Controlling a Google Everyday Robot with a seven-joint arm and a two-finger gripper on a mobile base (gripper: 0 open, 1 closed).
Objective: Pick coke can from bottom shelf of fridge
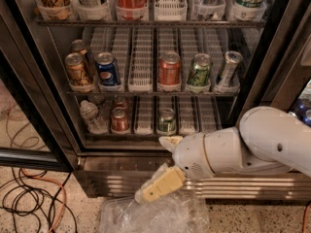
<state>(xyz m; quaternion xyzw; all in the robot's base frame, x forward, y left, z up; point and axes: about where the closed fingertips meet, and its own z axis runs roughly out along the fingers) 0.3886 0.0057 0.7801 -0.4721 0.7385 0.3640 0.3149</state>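
Observation:
The fridge (146, 174) stands open in the camera view. On its bottom shelf (146, 130) a small red coke can (120, 120) stands at the front of a lane left of centre, with a second red can (120, 102) behind it. A clear water bottle (90, 115) is to its left and a green can (166, 122) to its right. My gripper (152, 169) is open and empty. It hangs in front of the steel base panel, below and right of the coke can. One cream finger (158, 186) points down-left, the other (170, 141) sits by the shelf edge.
The middle shelf holds brown cans (77, 68), a blue can (107, 68), a larger orange-red can (170, 68), a green can (199, 70) and a silver can (228, 67). A crumpled clear plastic bag (155, 215) lies on the floor below the gripper. Cables (29, 198) lie at the left by the open door (24, 96).

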